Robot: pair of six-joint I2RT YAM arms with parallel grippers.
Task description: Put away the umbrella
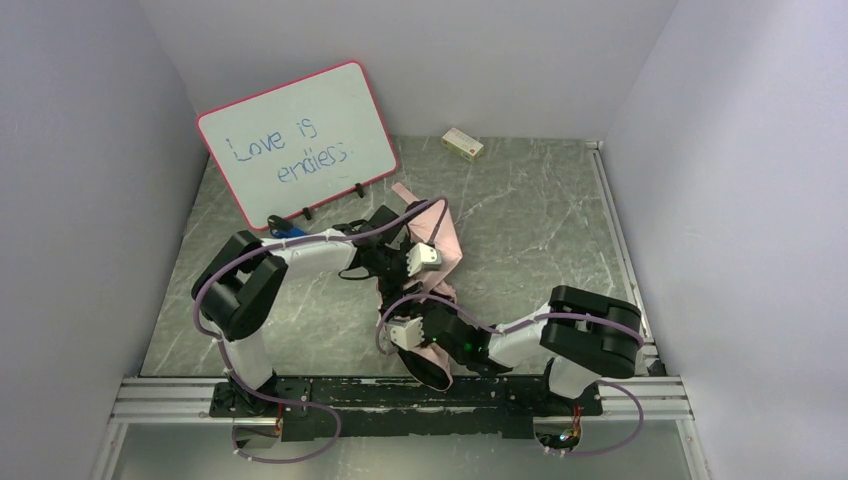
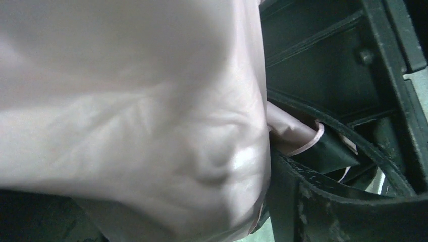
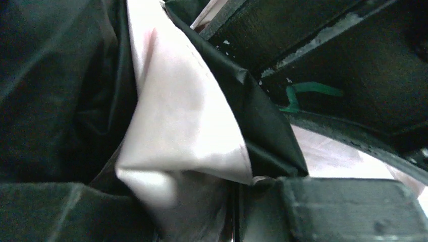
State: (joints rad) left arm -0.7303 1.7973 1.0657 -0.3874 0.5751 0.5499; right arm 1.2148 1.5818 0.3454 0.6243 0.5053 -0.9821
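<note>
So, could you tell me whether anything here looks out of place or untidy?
Yes: the umbrella lies at the centre in a crumpled heap. Its pink canopy is bunched up with the black lining showing, rather than wrapped tidily. Nothing else stands out.

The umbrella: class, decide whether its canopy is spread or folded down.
Folded down, loosely: the umbrella is a crumpled pink-and-black bundle, not a spread dome.

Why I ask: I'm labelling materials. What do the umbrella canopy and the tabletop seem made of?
The umbrella canopy looks like thin synthetic fabric, perhaps nylon or polyester: pale pink with soft sheen, black inside, creased and folded. The tabletop looks like grey marble or a marble-print laminate: white veins.
</note>
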